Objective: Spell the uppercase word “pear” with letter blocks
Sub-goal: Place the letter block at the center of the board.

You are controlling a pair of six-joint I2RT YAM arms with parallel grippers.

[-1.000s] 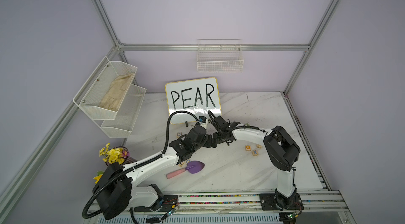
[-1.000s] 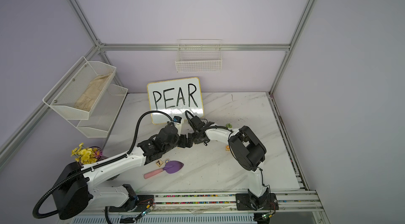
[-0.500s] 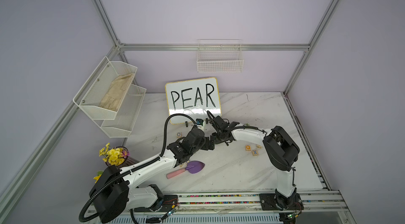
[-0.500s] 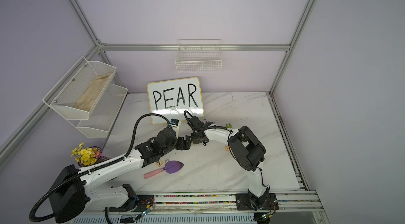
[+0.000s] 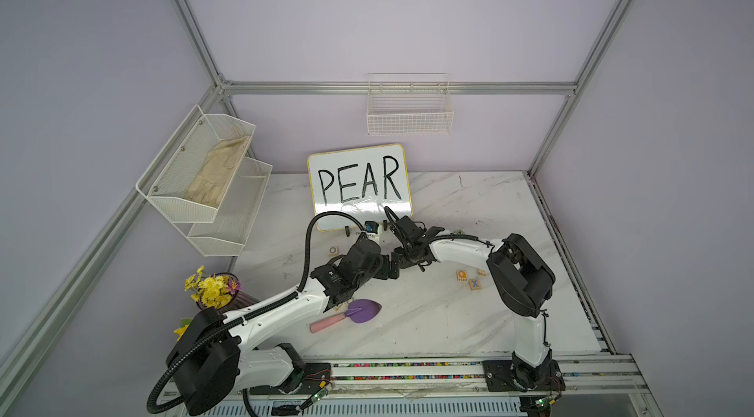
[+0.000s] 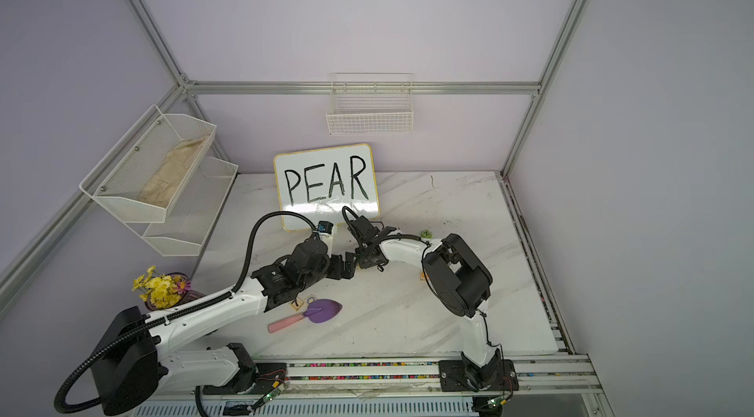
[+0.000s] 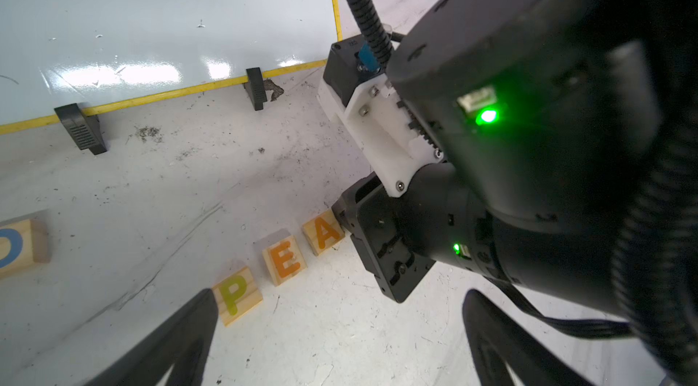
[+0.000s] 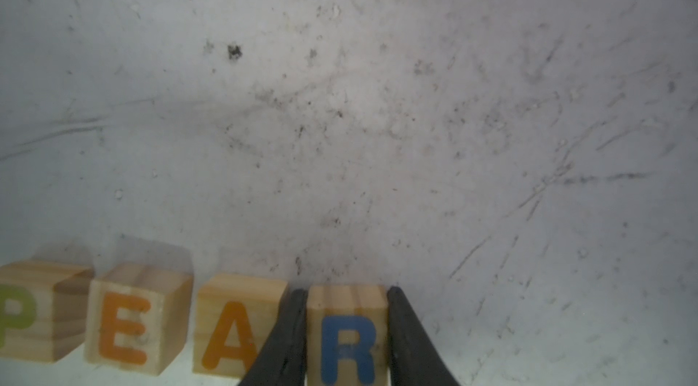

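P (image 8: 22, 320), E (image 8: 124, 327) and A (image 8: 230, 335) are rowed; your right tool (image 8: 346, 293) clamps R (image 8: 347, 342) in last place, release pending; left tool (image 7: 340, 291) wide, empty.

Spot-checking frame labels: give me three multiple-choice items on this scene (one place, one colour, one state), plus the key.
1. Where is the R block?
A) beside the A block, ending the row
B) stacked on the A block
C) alone, far from the row

2. The letter on the E block is:
A) blue
B) orange
C) green

3. The right gripper is:
A) open, clear of all blocks
B) shut on the R block
C) shut on the A block

Key:
1 A: the right wrist view shows it level with the A block, last in line.
2 B: its capital is plainly orange.
3 B: both fingers press the R block's sides.
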